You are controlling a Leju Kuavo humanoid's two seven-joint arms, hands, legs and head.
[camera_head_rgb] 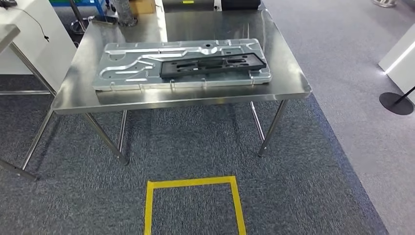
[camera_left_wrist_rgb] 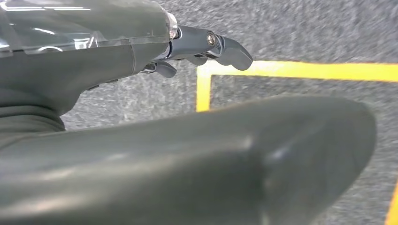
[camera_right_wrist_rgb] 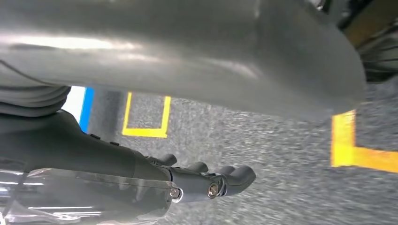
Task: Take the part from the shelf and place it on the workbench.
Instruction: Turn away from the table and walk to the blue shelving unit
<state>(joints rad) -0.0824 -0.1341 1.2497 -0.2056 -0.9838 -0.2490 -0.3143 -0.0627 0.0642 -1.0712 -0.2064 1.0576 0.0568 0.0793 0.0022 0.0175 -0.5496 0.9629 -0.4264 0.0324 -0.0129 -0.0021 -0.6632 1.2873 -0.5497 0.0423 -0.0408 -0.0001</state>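
A long black plastic part (camera_head_rgb: 213, 64) lies on a larger silver stamped metal panel (camera_head_rgb: 127, 68), which rests flat on the steel workbench (camera_head_rgb: 186, 100) ahead of me. My left hand (camera_left_wrist_rgb: 202, 49) hangs over the grey carpet, its fingers stretched out away from the thick thumb and nothing in them. In the same way my right hand (camera_right_wrist_rgb: 206, 183) hangs beside me, fingers straight and apart from the thumb, holding nothing.
A yellow taped square (camera_head_rgb: 193, 183) marks the carpet just in front of the workbench. A white cabinet (camera_head_rgb: 34, 39) and another steel table's frame stand at the left. At the right are a white block (camera_head_rgb: 401, 58) and a black round stand base (camera_head_rgb: 396, 103).
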